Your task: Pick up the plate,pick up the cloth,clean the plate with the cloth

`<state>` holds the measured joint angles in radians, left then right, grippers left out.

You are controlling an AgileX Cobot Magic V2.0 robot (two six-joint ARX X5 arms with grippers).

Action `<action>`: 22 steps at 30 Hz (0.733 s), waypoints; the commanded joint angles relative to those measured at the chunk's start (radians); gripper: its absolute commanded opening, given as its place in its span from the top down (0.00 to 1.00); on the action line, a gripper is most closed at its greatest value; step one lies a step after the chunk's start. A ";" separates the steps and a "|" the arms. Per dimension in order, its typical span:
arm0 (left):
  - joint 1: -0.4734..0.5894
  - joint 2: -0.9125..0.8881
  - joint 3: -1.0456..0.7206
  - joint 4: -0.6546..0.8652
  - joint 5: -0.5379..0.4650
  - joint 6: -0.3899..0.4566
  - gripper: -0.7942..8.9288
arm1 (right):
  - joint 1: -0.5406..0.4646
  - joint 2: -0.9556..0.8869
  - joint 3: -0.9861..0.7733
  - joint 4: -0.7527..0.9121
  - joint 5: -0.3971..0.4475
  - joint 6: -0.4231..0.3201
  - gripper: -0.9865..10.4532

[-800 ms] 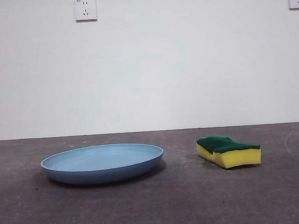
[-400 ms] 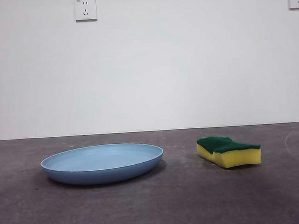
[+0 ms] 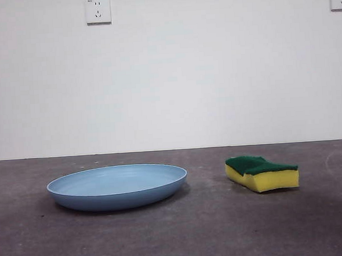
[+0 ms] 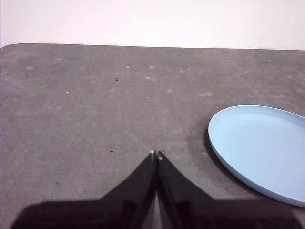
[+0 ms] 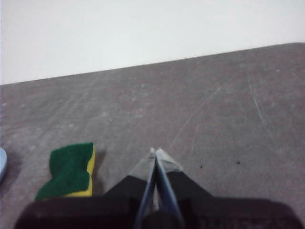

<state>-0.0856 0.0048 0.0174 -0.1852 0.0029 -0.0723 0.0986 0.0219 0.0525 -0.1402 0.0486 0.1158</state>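
I am keeping my left gripper (image 4: 156, 153) pressed closed, empty, beside the wide light-blue matte plate (image 4: 262, 148); my right gripper (image 5: 155, 151), equally closed, is hovering near the yellow-and-green sponge cloth (image 5: 70, 171) on the grey table (image 3: 212, 230), both untouched.

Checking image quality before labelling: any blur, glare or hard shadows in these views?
Front view: sharp, even light, soft shadow under the plate and sponge. Left wrist view: sharp, no glare on the plate. Right wrist view: softer, right end effector blurred.
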 commanded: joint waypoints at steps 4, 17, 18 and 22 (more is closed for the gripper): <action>0.002 -0.002 -0.013 0.002 -0.001 -0.006 0.92 | 0.000 -0.021 -0.047 -0.006 -0.090 -0.013 0.91; 0.002 -0.002 -0.013 0.002 -0.001 -0.006 0.92 | 0.001 -0.009 -0.046 -0.040 -0.106 0.095 0.91; 0.002 -0.002 -0.013 0.002 -0.001 -0.006 0.92 | 0.001 -0.009 -0.046 -0.040 -0.100 0.095 0.91; 0.002 -0.002 -0.013 0.002 -0.001 -0.006 0.92 | 0.001 -0.009 -0.046 -0.040 -0.095 0.095 0.91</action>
<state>-0.0856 0.0048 0.0174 -0.1856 0.0029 -0.0723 0.0986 0.0128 0.0174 -0.1719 -0.0498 0.1989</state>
